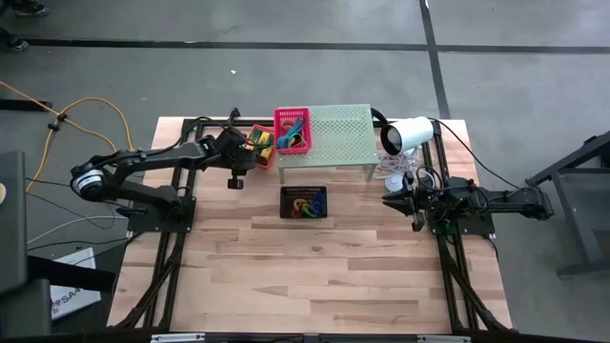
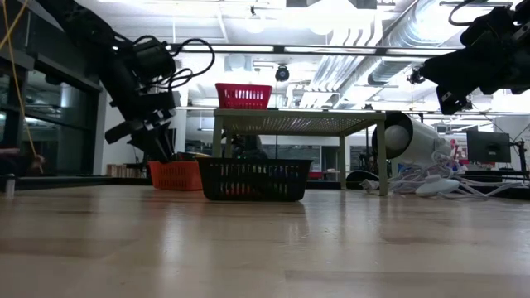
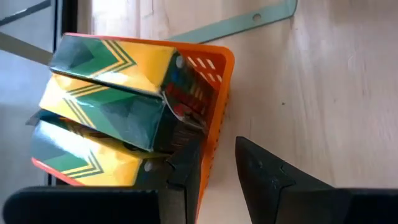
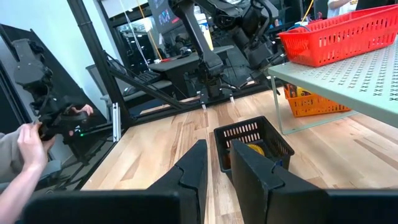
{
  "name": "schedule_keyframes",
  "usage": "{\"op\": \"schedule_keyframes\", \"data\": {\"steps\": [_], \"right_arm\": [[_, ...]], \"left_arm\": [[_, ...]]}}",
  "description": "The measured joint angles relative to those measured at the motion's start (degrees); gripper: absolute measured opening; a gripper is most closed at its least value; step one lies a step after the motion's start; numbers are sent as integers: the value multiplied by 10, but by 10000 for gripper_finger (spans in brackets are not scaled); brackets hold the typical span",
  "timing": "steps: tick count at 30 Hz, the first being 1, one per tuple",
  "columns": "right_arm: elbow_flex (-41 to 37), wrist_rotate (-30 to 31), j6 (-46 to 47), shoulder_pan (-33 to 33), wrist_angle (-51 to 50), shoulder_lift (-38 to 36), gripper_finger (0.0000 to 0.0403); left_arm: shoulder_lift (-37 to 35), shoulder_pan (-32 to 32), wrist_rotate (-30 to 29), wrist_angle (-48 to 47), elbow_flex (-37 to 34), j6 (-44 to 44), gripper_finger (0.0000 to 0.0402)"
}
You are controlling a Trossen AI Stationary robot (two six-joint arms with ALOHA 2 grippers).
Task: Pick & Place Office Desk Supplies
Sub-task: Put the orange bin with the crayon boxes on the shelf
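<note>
An orange basket [image 1: 259, 145] [image 3: 221, 68] stands on the table at the left end of the pale-green shelf [image 1: 334, 138]. It holds three yellow-and-green box-shaped pieces [image 3: 106, 93]. My left gripper [image 3: 216, 144] [image 1: 246, 151] slants down at the basket's near-left corner, open, with one finger over the inside and one outside the wall. A black basket [image 1: 303, 202] with coloured loops sits on the table at mid-table. A red basket [image 1: 294, 130] rests on the shelf top. My right gripper [image 4: 217, 146] [image 1: 389, 200] waits at the table's right side, level, slightly open and holding nothing. My left gripper straddles the orange basket's side wall [image 3: 210, 163] near a corner, coming from above at a slant. Bare wood shows between the wall and the outer finger [image 3: 261, 174]. Whether the inner finger [image 3: 186, 174] touches the wall or a box-shaped piece, I cannot tell.
A white cylindrical lamp [image 1: 405, 133] with tangled white cable lies at the shelf's right end. The shelf's left legs stand close to the right of the orange basket. Open wood stretches across the table's near half. A person's hand [image 4: 28, 143] shows beyond the table's left side.
</note>
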Motion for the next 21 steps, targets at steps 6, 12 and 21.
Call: {"op": "schedule_keyframes", "data": {"steps": [6, 12, 21], "right_arm": [[0, 0, 0, 0, 0, 0, 58], [0, 0, 0, 0, 0, 0, 58], [0, 0, 0, 0, 0, 0, 58]], "left_arm": [[37, 15, -1, 20, 0, -2, 93], [59, 18, 7, 34, 0, -1, 93], [81, 18, 24, 41, 0, -17, 93]]}}
